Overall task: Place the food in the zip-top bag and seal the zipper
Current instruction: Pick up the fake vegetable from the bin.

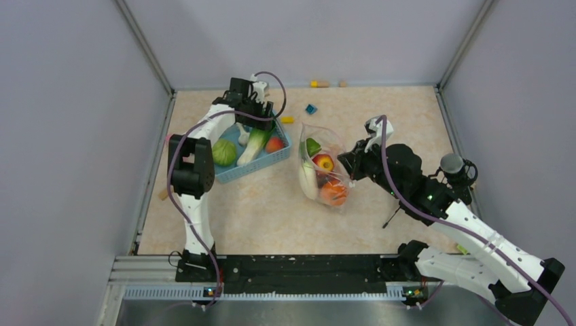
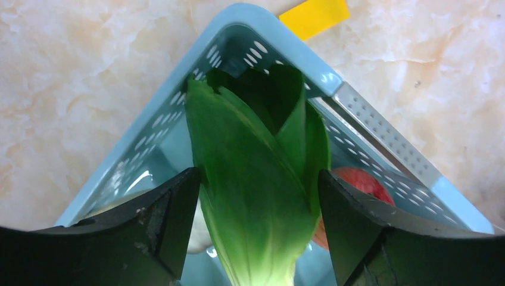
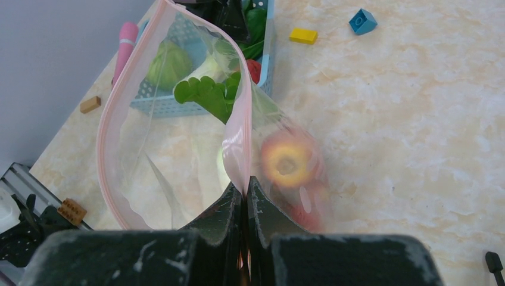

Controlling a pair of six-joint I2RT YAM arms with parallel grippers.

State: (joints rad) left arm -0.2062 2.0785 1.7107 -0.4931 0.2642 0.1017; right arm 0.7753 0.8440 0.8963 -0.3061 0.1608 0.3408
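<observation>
Far left: a smooth grey wall (image 1: 68, 136) along the edge of the marbled beige table (image 1: 258, 210).

Just inside it: a light blue plastic basket (image 1: 253, 171), rectangular, lattice-walled, set at a slant.

In the basket, left to right:
- a round, ribbed green vegetable (image 1: 223, 152);
- a long leafy vegetable (image 2: 256, 196), glossy green blades above a white stalk, long axis from the basket's near side toward its far right corner, leaf tips pointing far;
- a smooth red fruit (image 2: 357, 182) against the right-hand wall.

Left end effector (image 2: 259, 177) lowered over the far corner, black fingers set well apart on either side of the green blades, not yet pinching the leafy vegetable.

Just outside that corner: a flat yellow block (image 2: 314, 12). Farther right: a blue block (image 1: 311, 109). A strip of bare table between basket and bag.

Right of centre: the bag (image 1: 309, 134), clear, floppy film, long axis far-to-near with a slight slant.

Seen through the film:
- a frilly green sprig (image 1: 312, 146) at the far end;
- a red-yellow fruit (image 1: 324, 161) below it;
- a white radish (image 1: 308, 180) along the left side;
- an orange fruit (image 1: 333, 193) at the near end.

Zipper (image 3: 107, 128): a thin pale pink strip, gaping in a wide loop, mouth turned toward the right arm.

Right end effector (image 3: 244, 190) pressed together on the zipper at the bag's right edge.

Beyond it: open table up to the right wall, with a narrower band in front of the arm bases.
</observation>
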